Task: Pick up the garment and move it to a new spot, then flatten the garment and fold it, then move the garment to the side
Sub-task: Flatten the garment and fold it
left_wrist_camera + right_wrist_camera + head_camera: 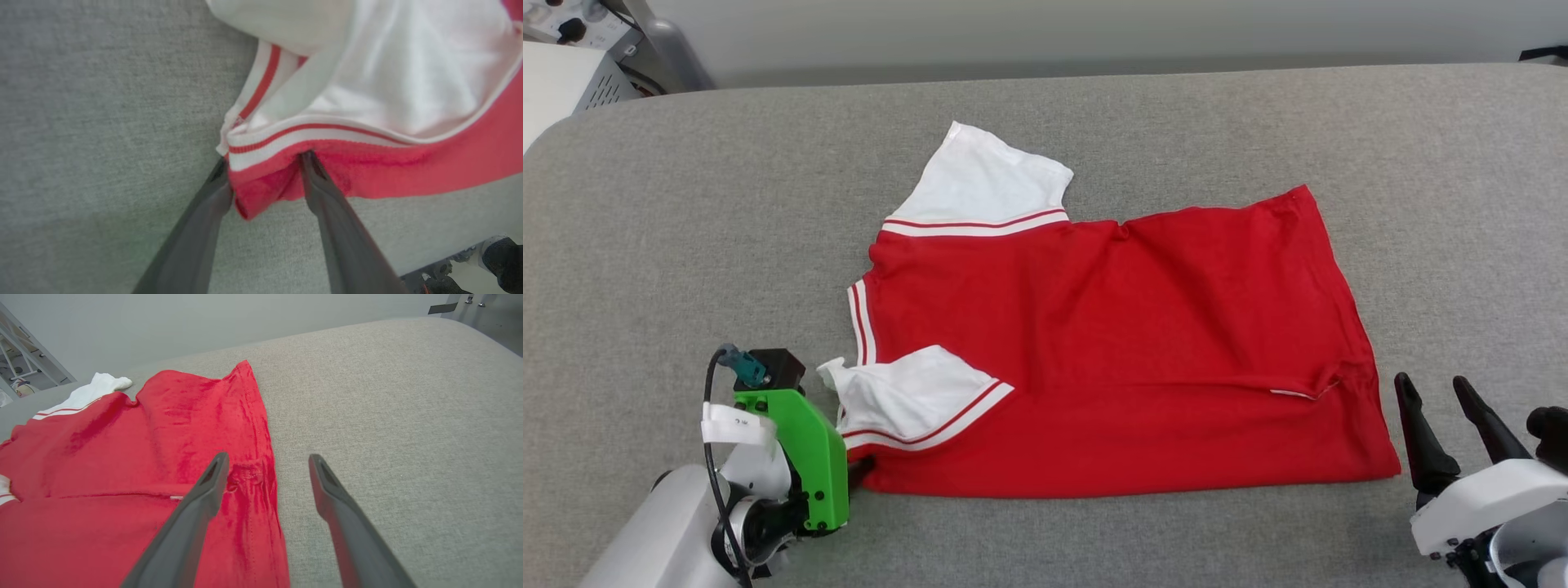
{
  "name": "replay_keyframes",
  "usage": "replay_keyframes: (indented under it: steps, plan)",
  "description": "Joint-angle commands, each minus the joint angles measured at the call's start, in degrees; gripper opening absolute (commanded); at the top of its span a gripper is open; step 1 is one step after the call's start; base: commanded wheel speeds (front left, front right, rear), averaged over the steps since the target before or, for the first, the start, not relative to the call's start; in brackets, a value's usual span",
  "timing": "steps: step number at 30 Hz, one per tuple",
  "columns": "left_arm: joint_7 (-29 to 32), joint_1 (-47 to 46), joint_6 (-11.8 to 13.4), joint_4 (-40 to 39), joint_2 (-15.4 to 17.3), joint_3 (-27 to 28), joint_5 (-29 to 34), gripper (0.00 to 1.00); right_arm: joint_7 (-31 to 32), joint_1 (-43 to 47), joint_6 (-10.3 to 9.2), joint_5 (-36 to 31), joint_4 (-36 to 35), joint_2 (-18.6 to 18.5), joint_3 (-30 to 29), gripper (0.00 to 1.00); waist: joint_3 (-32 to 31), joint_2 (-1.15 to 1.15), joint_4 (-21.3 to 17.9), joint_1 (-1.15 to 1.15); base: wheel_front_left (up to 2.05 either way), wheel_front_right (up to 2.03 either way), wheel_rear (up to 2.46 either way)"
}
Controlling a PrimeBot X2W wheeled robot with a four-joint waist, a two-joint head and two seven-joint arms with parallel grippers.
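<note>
Garment lies flat on the desk, folding apparently just begun, side move pending — left gripper partly open astride its corner, right gripper wide, empty.

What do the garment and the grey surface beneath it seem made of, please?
The garment looks like soft matte knit jersey, perhaps cotton or polyester: it creases limply. The grey surface looks woven, matte, perhaps padded upholstery: coarse weave shows.

The left arm reaches low with jaws partly apart, the right arm hovers, jaws wide.
</note>
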Motion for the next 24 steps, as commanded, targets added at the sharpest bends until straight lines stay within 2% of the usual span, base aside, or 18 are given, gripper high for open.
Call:
replay_keyframes:
  steps: [1,7,14,18,24]
  plan:
    - [-0.4,0.8,-0.5,2.3,-3.2,-1.9,-0.7,0.00,1.2,-0.5,-0.46,1.0,0.3,-0.6,-0.9,1.00,-0.3,0.00,-0.1,0.00,0.00,0.00,0.00]
    - [-3.9,2.2,-0.6,1.4,-2.5,-1.0,-0.2,0.00,12.6,0.7,-0.46,4.6,-1.2,-3.2,-1.4,1.00,-2.4,0.00,0.3,0.00,0.00,0.00,0.00]
    - [-6.1,5.1,1.8,-6.8,-0.1,0.2,1.1,0.00,30.8,2.0,-0.46,8.1,-4.1,-5.5,-1.7,1.00,-3.5,0.00,2.1,0.00,0.00,0.00,0.00]
    - [-6.3,5.8,3.2,-12.4,0.9,0.7,1.8,0.00,37.4,1.1,-0.46,7.9,-5.2,-5.5,-1.7,1.00,-2.3,0.00,3.5,0.00,0.00,0.00,0.00]
    - [-6.2,5.5,4.7,-18.1,1.7,0.7,3.0,0.00,40.9,-2.8,-0.46,7.2,-1.6,-5.8,-0.7,1.00,0.2,0.00,4.9,0.00,0.00,0.00,0.00]
